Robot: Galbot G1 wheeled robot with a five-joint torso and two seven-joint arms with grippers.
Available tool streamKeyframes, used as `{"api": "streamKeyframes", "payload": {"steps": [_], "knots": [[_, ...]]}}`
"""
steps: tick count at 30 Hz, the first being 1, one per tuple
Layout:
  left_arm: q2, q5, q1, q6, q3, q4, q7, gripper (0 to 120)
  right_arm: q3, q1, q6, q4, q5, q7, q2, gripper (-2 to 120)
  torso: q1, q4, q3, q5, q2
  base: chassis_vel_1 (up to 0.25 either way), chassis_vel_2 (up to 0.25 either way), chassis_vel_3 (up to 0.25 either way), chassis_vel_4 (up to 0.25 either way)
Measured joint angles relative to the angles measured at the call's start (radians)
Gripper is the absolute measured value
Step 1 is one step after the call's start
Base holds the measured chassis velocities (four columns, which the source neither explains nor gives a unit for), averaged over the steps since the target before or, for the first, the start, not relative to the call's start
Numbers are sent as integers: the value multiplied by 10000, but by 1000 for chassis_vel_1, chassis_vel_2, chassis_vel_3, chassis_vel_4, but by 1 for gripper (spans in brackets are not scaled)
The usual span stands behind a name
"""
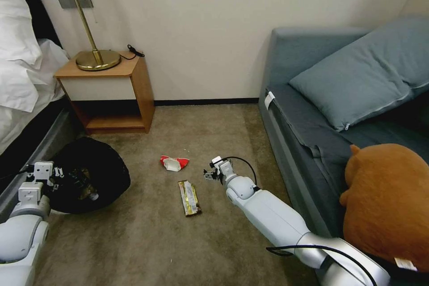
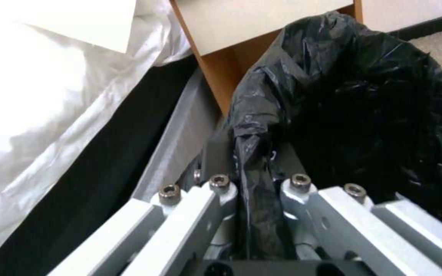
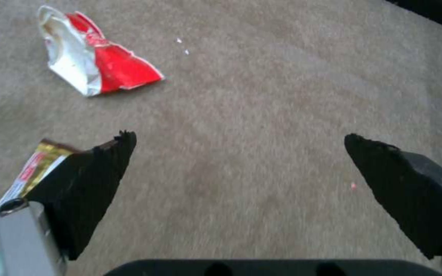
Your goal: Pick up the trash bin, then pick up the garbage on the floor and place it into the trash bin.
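The trash bin (image 1: 96, 172), lined with a glossy black bag, hangs from my left gripper at the left by the bed, tilted toward me. My left gripper (image 1: 59, 172) is shut on its bagged rim; the left wrist view shows the liner of the trash bin (image 2: 364, 107) pinched in the left gripper (image 2: 256, 184). Two pieces of garbage lie on the carpet: a red-and-white wrapper (image 1: 174, 163) (image 3: 96, 63) and a dark gold-edged snack wrapper (image 1: 189, 197) (image 3: 34, 168). My right gripper (image 1: 209, 175) (image 3: 239, 136) hovers open just right of them, with bare carpet between its fingers.
A wooden nightstand (image 1: 114, 94) with a brass lamp (image 1: 91, 49) stands against the wall behind the bin. The bed (image 1: 20, 80) runs along the left. A blue sofa (image 1: 304, 143) with a pillow (image 1: 366, 76) and a brown plush cushion (image 1: 389, 201) bounds the right.
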Motion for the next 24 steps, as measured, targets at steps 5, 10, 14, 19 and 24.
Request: {"api": "streamKeyframes", "payload": {"steps": [5,10,14,19,24], "knots": [[-56,81,79,-21,-12,-48,-1,4,-3,2,12,-31,-17,-7,28,100,1,0,0,1,0,-115,95,108,-105],[-120,158,126,-35,-6,-51,0,4,-23,3,31,-76,-35,-11,50,100,1,-1,0,0,0,-124,84,105,-112],[-186,243,226,-82,6,-83,0,4,-76,10,70,-118,-52,-83,57,100,1,-2,0,0,0,-110,114,123,-102],[-251,319,378,-126,-12,-133,1,4,-131,52,144,-220,-122,-176,88,100,0,2,0,1,0,-91,109,95,-103],[-351,419,638,-156,-75,-331,-19,4,-346,162,207,-176,-122,-444,48,100,1,1,1,2,0,-88,80,94,-86]]}}
